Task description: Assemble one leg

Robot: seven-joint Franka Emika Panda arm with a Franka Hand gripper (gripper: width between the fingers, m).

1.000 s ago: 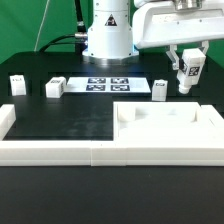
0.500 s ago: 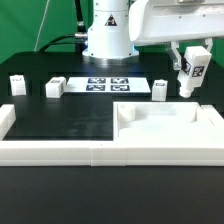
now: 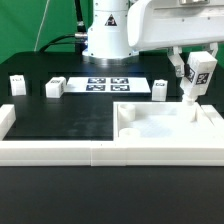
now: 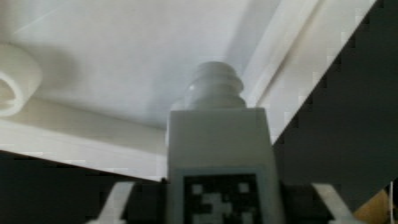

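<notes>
Across a black table (image 3: pixel 60 122) backed by a green curtain (image 3: pixel 30 25), looking toward a white robot base (image 3: pixel 108 35). Hanging at the exterior view's right, above the far right corner of a large white panel (image 3: pixel 165 130): the gripper (image 3: pixel 198 67), pinching one leg (image 3: pixel 192 90) between both fingers. Holding that leg tilted, tag facing the camera, lower end dipping toward the panel's corner; touching or not, impossible to tell.

Lying flat near the base: the marker board (image 3: pixel 108 84). Standing in a loose row with it: a first spare block (image 3: pixel 17 85) far out at the exterior view's left, a second spare block (image 3: pixel 54 87) just left of the board, a third spare block (image 3: pixel 160 89) just right of it. Running across the table, well in from its near edge: a white rail (image 3: pixel 50 150).

Looking down from the wrist: gripper (image 4: pixel 217 205) squeezing the leg (image 4: pixel 219 140), fingers (image 4: pixel 118 205) pressing on both flanks, tag nearest the camera, ribbed peg pointing away over the panel (image 4: pixel 125 40). Showing near the peg but apart from it: a round socket (image 4: pixel 11 85).
</notes>
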